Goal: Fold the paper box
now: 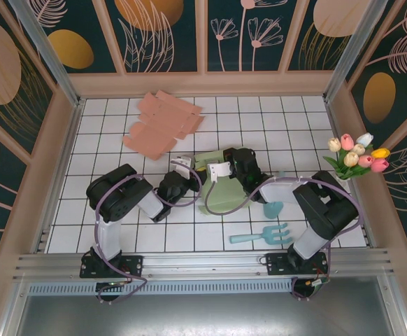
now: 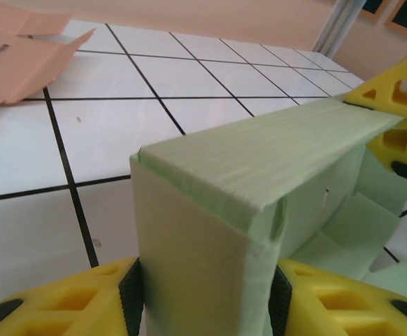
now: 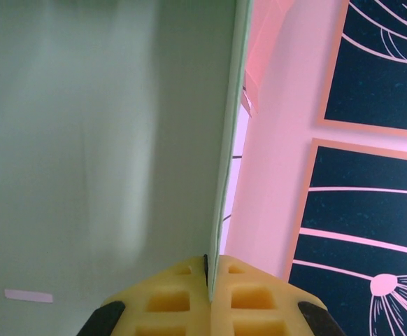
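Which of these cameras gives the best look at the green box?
The left wrist view: the box shows its folded corner and top flap, gripped by the left tool. From the top, the arms hide most of it. The right wrist view gives one flat panel, pinched in the right tool.

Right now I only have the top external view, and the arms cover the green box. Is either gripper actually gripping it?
Observer: Yes. The left wrist view shows the left gripper closed on an upright wall of the green paper box.
Operator: And the right?
Observer: Its wrist view shows the right gripper shut on the thin edge of a green panel.
Operator: Any flap folded yet?
Observer: Left wrist view: a flap is bent over across the top of that gripped wall.
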Robot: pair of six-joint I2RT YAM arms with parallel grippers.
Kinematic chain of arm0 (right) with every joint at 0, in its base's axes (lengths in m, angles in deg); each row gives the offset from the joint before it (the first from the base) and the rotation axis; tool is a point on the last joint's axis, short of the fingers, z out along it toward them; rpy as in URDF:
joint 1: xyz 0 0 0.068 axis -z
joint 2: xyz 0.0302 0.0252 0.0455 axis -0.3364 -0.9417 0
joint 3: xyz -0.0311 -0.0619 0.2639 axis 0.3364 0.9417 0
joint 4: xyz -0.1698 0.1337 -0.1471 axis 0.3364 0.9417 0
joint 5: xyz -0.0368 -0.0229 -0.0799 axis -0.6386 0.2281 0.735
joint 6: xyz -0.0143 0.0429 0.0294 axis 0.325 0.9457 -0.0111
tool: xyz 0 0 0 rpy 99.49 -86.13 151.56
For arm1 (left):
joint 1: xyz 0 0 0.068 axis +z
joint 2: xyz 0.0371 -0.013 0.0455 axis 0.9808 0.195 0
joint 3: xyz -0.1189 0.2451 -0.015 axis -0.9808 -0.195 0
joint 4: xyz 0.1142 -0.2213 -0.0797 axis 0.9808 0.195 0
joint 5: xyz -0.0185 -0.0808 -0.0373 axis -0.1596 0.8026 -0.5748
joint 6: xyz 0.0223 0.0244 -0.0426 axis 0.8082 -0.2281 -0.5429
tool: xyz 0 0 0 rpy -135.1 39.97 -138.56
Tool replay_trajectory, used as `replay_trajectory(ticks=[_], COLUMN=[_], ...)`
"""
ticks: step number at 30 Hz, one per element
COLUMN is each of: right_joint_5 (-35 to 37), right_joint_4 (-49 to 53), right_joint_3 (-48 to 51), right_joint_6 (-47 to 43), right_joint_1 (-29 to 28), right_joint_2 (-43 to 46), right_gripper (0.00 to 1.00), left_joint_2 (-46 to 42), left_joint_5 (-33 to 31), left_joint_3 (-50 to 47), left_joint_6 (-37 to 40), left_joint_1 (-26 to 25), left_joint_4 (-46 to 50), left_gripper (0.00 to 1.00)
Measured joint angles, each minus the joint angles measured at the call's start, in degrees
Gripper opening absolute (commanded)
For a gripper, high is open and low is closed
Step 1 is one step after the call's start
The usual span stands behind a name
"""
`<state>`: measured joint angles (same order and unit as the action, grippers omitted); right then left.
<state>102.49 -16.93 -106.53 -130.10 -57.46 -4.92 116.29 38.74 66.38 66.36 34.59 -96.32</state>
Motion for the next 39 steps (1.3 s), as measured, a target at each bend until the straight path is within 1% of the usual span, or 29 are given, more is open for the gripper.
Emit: replay_trajectory(ticks=[2, 4, 6, 10, 12, 14, 17, 23, 27, 28, 30, 33, 35, 39], right_joint_5=[0.55, 0.85, 1.18, 1.77, 2.08, 2.36, 2.60, 2.12, 1.88, 1.86, 1.84, 1.64, 1.51, 1.18], right_joint_4=[-0.11, -0.28, -0.31, -0.28, -0.22, -0.17, -0.04, -0.48, -0.98, -1.01, -1.01, -0.90, -0.87, -0.61], right_joint_3=[0.00, 0.02, 0.02, 0.13, 0.13, 0.13, 0.13, 0.11, -0.09, -0.11, -0.11, -0.11, -0.11, -0.11], right_joint_6=[0.02, 0.02, 0.04, 0.07, 0.09, 0.11, 0.24, 1.18, 2.97, 3.39, 3.80, 4.35, 4.66, 5.22], right_joint_1=[-0.31, -0.48, -0.72, -0.94, -0.94, -0.94, -0.94, -1.01, -0.96, -0.94, -0.94, -0.94, -0.98, -0.98], right_joint_2=[-0.17, -0.31, -0.42, -0.44, -0.44, -0.44, -0.44, -0.44, -0.42, -0.42, -0.42, -0.42, -0.39, -0.31], right_gripper=[0.00, 0.00, 0.00, 0.00, 0.00, 0.00, 0.00, 0.00, 0.00, 0.00, 0.00, 0.00, 0.00, 0.00], left_joint_2=[0.35, 1.05, 1.66, 1.88, 1.90, 1.97, 2.05, 2.05, 2.05, 2.05, 2.05, 1.27, -0.13, -3.85], left_joint_5=[-1.77, -3.34, -5.53, -10.01, -14.38, -19.19, -25.70, -34.38, -37.75, -38.03, -37.79, -35.36, -33.14, -29.11], left_joint_3=[0.96, 1.81, 2.47, 3.08, 4.26, 5.92, 8.02, 11.82, 14.53, 14.91, 14.86, 13.29, 11.41, 7.48], left_joint_6=[0.76, 1.16, 1.40, 1.95, 2.51, 3.21, 3.34, 0.79, -1.57, -1.86, -1.90, -1.60, -1.33, -1.40], left_joint_1=[-0.46, -0.70, -0.90, -1.66, -2.71, -4.09, -6.16, -8.02, -8.59, -8.63, -8.66, -8.33, -7.74, -6.49], left_joint_4=[0.87, 1.27, 1.84, 2.89, 4.83, 7.54, 11.47, 18.95, 24.41, 25.03, 24.96, 23.82, 23.43, 23.52], left_gripper=[0.47, 0.42, 0.33, 0.13, 0.05, 0.00, 0.00, 0.00, 0.00, 0.01, 0.11, 0.28, 0.34, 0.38])
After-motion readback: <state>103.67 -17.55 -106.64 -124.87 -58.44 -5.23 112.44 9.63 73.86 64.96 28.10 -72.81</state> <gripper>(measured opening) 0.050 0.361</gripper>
